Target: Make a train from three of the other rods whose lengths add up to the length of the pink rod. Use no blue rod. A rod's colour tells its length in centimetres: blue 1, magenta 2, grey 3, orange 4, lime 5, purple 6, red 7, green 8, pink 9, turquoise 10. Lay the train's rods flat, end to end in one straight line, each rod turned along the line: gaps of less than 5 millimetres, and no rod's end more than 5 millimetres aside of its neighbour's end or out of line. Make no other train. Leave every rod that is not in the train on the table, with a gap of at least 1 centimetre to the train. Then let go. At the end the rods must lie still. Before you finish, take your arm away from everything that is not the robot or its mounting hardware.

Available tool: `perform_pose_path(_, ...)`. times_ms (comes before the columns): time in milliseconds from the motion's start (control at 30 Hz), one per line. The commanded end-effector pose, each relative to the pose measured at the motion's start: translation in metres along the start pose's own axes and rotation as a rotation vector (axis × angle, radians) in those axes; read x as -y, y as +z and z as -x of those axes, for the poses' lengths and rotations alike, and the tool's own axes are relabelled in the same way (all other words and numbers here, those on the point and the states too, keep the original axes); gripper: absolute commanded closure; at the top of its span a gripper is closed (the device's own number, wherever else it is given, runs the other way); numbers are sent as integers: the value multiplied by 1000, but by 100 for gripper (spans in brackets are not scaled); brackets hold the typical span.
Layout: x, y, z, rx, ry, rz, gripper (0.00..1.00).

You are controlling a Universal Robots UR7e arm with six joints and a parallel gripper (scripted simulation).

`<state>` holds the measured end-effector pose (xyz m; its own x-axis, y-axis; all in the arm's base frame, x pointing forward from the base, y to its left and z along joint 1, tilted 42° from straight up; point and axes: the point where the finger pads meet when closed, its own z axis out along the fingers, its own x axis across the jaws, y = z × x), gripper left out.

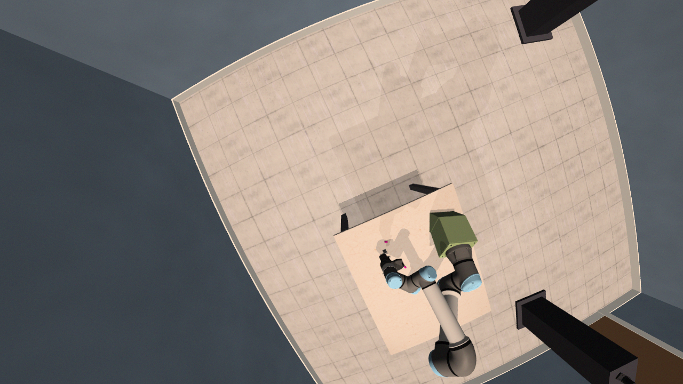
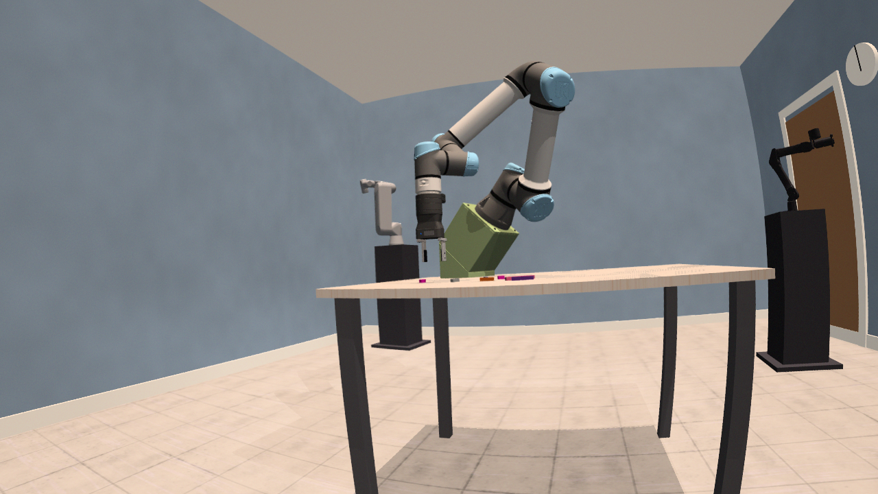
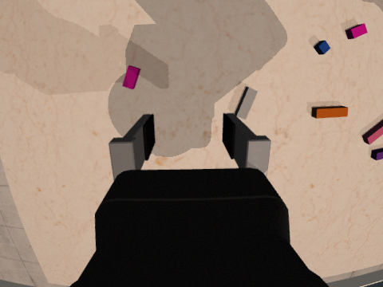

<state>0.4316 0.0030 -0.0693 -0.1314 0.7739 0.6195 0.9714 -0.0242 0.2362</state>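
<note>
My gripper (image 3: 188, 127) (image 2: 433, 260) is open and empty, above the table. In the wrist view a magenta rod (image 3: 132, 77) (image 2: 422, 280) (image 1: 386, 241) lies ahead of the left finger. A grey rod (image 3: 247, 103) (image 2: 455, 280) lies slanted just beyond the right finger. Farther right lie an orange rod (image 3: 332, 112) (image 2: 486, 278), a small blue rod (image 3: 323, 47) and a second magenta rod (image 3: 358, 30) (image 2: 501, 276). At the right edge the pink rod (image 3: 375, 134) and a purple rod (image 3: 378, 154) (image 2: 523, 277) are cut off. The rods seen in full lie apart.
The wooden table (image 1: 377, 310) (image 2: 614, 279) bears the arm's green base block (image 1: 453, 233) (image 2: 475, 245). The arm hides part of the table in the top view. A table edge shows at the lower left of the wrist view. Other small robots stand on dark pedestals beyond the table.
</note>
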Motion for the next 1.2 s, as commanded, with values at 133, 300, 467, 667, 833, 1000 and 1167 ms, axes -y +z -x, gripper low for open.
perform_pose_path(133,0,0,0,1,0,1,0)
perform_pose_path(300,0,0,0,1,0,1,0)
perform_pose_path(467,0,-1,0,1,-5,1,0)
perform_pose_path(667,1,-2,-4,1,-41,1,0)
perform_pose_path(833,3,-5,-11,1,-114,1,0)
perform_pose_path(1000,5,-7,-17,1,-179,1,0)
perform_pose_path(1167,10,-12,-31,1,-323,1,0)
